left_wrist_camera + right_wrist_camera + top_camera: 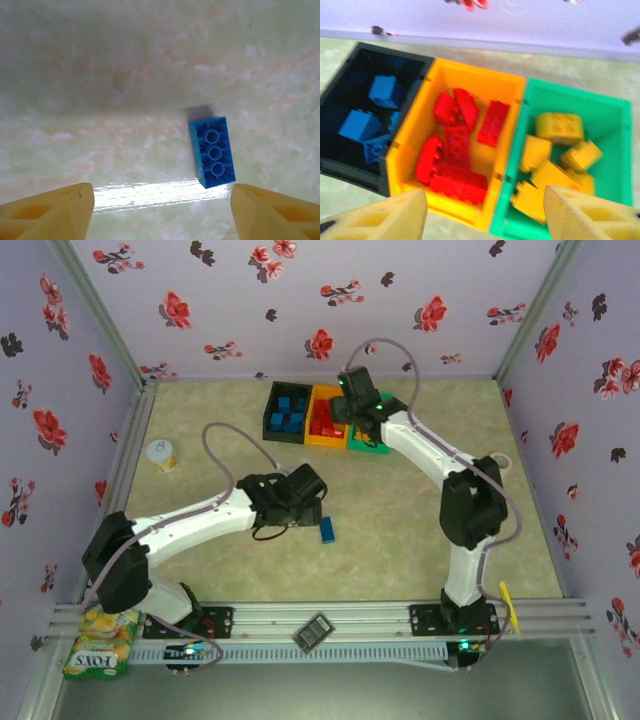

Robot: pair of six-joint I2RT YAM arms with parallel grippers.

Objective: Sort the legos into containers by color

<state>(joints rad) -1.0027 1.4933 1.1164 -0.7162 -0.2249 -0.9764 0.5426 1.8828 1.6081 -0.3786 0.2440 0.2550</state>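
Observation:
One oblong blue lego (pixel 212 151) lies underside up on the table, also the blue lego (pixel 327 529) beside the left arm's wrist. My left gripper (pixel 162 210) hovers open above the table, the brick just ahead of its right finger (pixel 272 212). The black bin (pixel 357 125) holds blue legos (pixel 386 91), the orange bin (pixel 470 82) red legos (pixel 455 145), the green bin (pixel 615 165) yellow legos (pixel 560 127). My right gripper (pixel 485 212) hangs open and empty over the near rims of the orange and green bins. The three bins stand in a row at the back: black bin (pixel 272 412), orange bin (pixel 325 393), green bin (pixel 362 446).
A small white cup (pixel 161 455) stands at the left of the table. A yellow-green snack packet (pixel 101 642) lies at the near left corner by the rail. A small dark device (pixel 312 632) and a yellow stick (pixel 510 606) rest on the front rail. Flowered walls enclose the table.

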